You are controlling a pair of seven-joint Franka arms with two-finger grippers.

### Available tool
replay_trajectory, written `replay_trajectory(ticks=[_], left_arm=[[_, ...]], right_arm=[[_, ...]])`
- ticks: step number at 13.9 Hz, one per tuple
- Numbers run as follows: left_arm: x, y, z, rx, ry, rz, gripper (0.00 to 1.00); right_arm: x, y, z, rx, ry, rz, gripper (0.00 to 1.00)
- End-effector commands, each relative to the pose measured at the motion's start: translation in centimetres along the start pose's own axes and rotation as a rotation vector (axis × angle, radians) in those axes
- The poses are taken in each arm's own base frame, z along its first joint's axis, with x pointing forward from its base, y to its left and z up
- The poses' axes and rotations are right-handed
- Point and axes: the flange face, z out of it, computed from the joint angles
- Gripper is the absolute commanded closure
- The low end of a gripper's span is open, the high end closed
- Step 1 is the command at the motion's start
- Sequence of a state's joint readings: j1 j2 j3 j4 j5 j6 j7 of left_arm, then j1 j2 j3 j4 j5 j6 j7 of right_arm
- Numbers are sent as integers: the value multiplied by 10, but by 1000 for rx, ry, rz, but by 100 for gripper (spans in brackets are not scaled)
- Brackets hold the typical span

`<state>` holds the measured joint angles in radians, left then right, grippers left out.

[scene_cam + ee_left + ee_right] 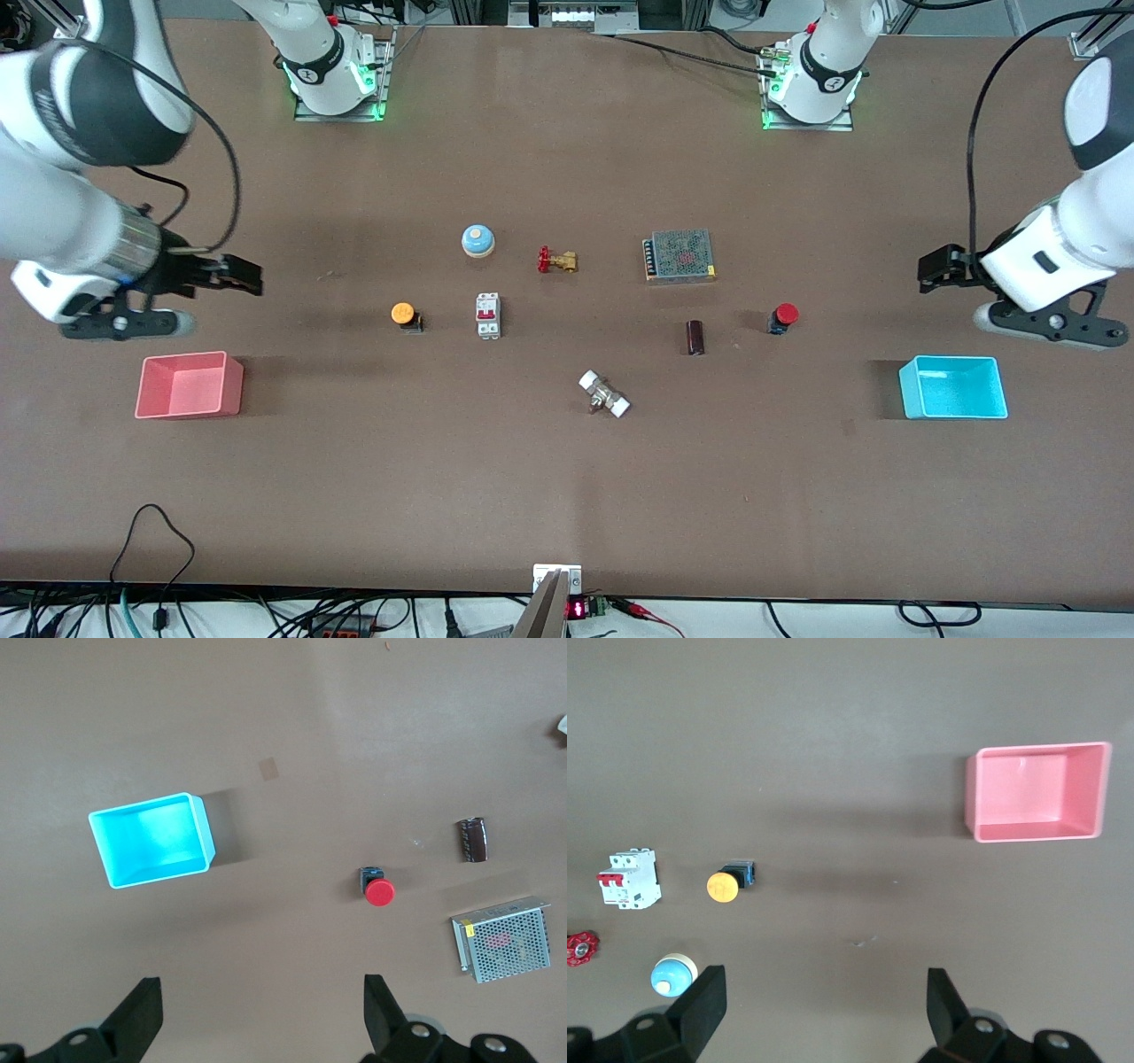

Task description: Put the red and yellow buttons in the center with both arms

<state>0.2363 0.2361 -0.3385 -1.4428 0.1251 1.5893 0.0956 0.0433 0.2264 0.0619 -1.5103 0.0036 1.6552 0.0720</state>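
The yellow-orange button lies on the brown tabletop toward the right arm's end, beside a white circuit breaker; it also shows in the right wrist view. The red button lies toward the left arm's end and shows in the left wrist view. My right gripper hangs open and empty above the table near the pink tray. My left gripper hangs open and empty above the table near the cyan tray. Both are apart from the buttons.
A blue-and-white dome bell, a brass valve with a red handle, a meshed metal power supply, a dark brown cylinder and a metal fitting with white ends lie about the middle of the table.
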Motion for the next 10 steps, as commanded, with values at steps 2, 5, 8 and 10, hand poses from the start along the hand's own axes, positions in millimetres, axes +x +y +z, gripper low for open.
replay_trajectory(ticks=[2,5,8,10], left_arm=[[-40,12,-32,-8,45,-1,0],[-73,6,-29,14,142,-7,0],[-69,0,-25,1,103,-8,0],[-66,5,-28,2,107,3,0]], right_arm=[[-8,-1,-18,-43,-1,-30,0],[-10,1,-23,-32,6,-62,0],[-10,1,-23,9,4,-52,0],[-10,2,-23,9,4,-52,0]])
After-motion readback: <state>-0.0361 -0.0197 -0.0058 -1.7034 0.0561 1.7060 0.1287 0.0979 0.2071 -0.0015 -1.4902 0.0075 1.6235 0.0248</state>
